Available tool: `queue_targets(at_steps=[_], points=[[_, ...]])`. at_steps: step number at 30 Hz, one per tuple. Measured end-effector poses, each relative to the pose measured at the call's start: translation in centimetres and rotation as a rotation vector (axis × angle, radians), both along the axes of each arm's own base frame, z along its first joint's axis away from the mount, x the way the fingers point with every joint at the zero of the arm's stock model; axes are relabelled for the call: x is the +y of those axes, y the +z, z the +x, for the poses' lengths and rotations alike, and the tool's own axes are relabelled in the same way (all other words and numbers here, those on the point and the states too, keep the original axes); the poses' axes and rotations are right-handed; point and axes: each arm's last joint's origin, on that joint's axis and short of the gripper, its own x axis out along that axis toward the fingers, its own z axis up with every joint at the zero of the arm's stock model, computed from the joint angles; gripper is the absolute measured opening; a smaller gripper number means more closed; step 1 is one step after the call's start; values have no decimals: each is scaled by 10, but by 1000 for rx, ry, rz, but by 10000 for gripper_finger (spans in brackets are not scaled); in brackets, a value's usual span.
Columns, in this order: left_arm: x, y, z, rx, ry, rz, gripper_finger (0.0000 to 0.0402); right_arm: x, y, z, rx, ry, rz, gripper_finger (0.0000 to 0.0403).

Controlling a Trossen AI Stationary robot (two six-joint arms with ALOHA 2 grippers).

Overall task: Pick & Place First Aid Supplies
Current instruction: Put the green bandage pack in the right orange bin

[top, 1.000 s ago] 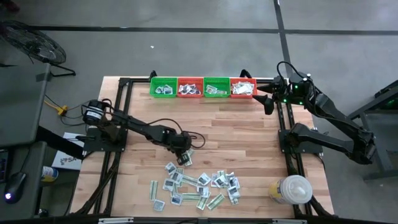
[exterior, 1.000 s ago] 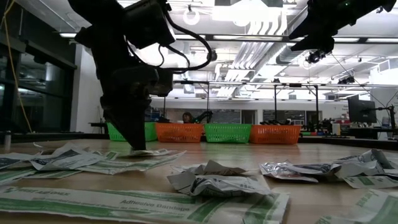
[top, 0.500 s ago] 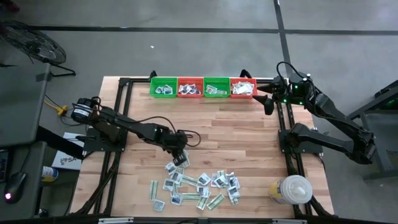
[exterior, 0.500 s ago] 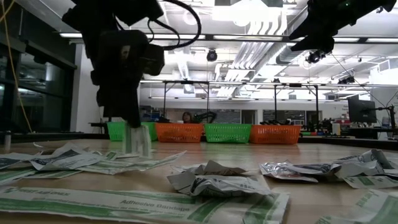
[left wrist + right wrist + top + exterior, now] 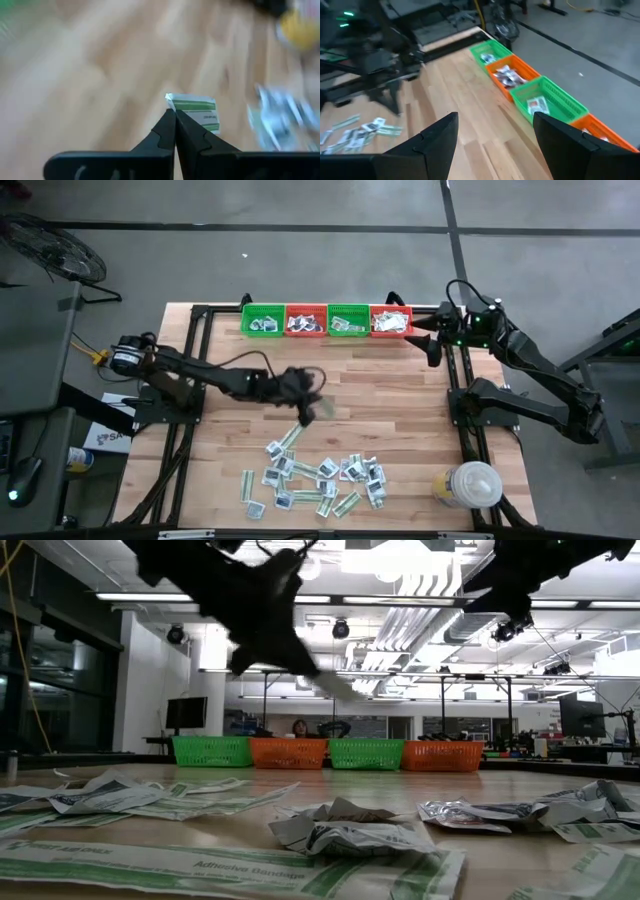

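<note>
**Left arm's got a bandage strip in the air, and that grip looks thin**

Biggest thing first: the wooden worktop (image 5: 400, 410) takes up most of the overhead shot, with a row of four baskets (image 5: 326, 321) along the far edge, green, orange, green, orange, all with some packets in them. Down at the near right corner stands a big white lidded container (image 5: 470, 484), not part of the job.

The pile of first aid supplies (image 5: 320, 477) lies scattered across the near middle of the worktop, squares and green strips all mixed up.

The left tool (image 5: 304, 402) is up off the wood, between the pile and the baskets, its fingers pressed together on one green-striped strip packet (image 5: 196, 112). The wrist cam shows only the very edge of it pinched at the fingertips, with most of it sticking out beyond.

The right tool (image 5: 493, 131) waits off by the far right corner near the last basket, fingers partly open, holding nothing.

What I'd worry about: with that corner-only pinch the strip could flap, twist or slip out on a fast swing. A floppy packet could also catch the basket rim or land in the wrong colour.
</note>
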Motion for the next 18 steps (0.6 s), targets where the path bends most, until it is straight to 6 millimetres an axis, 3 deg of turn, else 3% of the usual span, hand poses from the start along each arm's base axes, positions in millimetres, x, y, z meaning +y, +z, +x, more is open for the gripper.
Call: queue_targets(at_steps=[9,18], points=[[53,38,16,-361,110,261,0,-1,7,7,-80,73,-23,252],[91,66,18,-487,161,420,0,0,5,46,-134,205,2,252]])
